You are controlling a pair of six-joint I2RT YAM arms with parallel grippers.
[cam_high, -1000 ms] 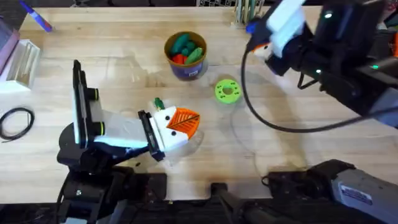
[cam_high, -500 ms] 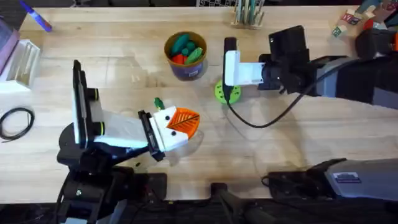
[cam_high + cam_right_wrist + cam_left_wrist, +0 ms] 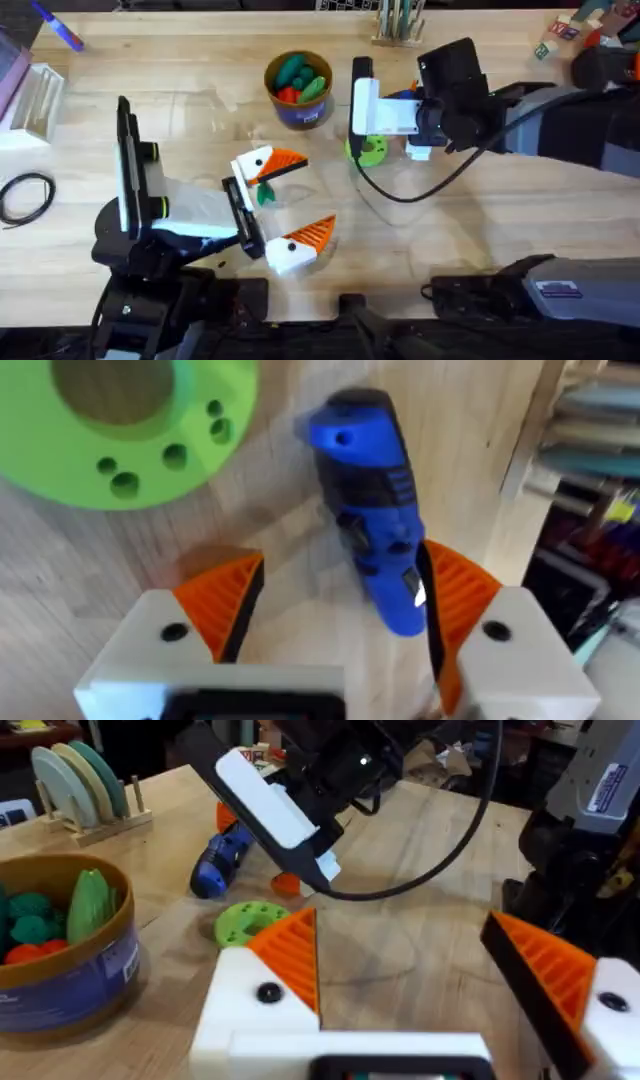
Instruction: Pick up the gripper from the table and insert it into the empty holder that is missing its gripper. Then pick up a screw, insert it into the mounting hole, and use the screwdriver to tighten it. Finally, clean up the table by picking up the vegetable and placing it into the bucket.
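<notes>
screwdriver [image 3: 370, 510]: blue, lying on the table right of the lime-green disc [image 3: 370, 150], between the right gripper's [image 3: 335, 600] spread orange pads, not clamped | vegetable [image 3: 264, 192]: dark green, on the table between the left gripper's [image 3: 290, 200] wide-apart fingers | bucket [image 3: 298, 88]: far centre, holding toy food

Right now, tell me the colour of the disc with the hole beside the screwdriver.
Lime green; the disc shows best in the right wrist view, next to the blue screwdriver.
</notes>
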